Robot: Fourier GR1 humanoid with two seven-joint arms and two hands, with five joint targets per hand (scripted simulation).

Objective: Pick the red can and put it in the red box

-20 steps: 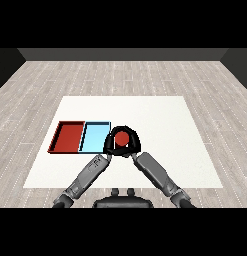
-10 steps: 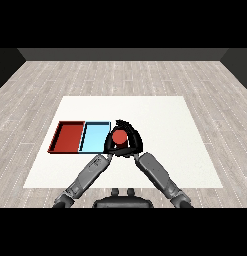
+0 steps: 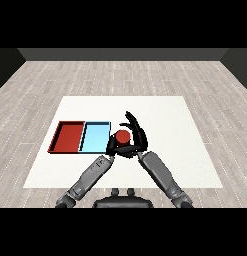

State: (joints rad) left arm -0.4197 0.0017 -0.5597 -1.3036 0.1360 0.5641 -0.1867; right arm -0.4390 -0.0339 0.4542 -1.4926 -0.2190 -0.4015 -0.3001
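Red can [image 3: 122,135]: stood at the centre of the frame, just right of the light blue tray, only its round red top showing between the two hands.
Right hand [image 3: 136,134]: open at the can's right and far side, fingers arching up away from it; releasing the can. Judged not to be the carrying hand, since its fingers were opening away from the body.
Left hand [image 3: 113,145]: sat against the can's lower-left side, close to the right hand. Whether its fingers were curled or straight could not be told; it was taking over the can.
Forearms: both grey, entering from the lower corners of the frame and converging on the can.
Red tray [image 3: 57,140]: lay at centre-left of the frame, the outer of the pair, nothing seen inside. The can's destination.
Light blue tray [image 3: 105,136]: lay touching the red tray's right edge, between the red tray and the can; nothing seen inside.
White table [image 3: 170,115]: carried trays and can.
Can height: whether it rested on the table or was lifted could not be told.
Step in hand: judged as grasp made, transfer not yet done.
Next move, as judged: the can would need carrying leftward over the light blue tray before release, so enough lift to pass its walls.
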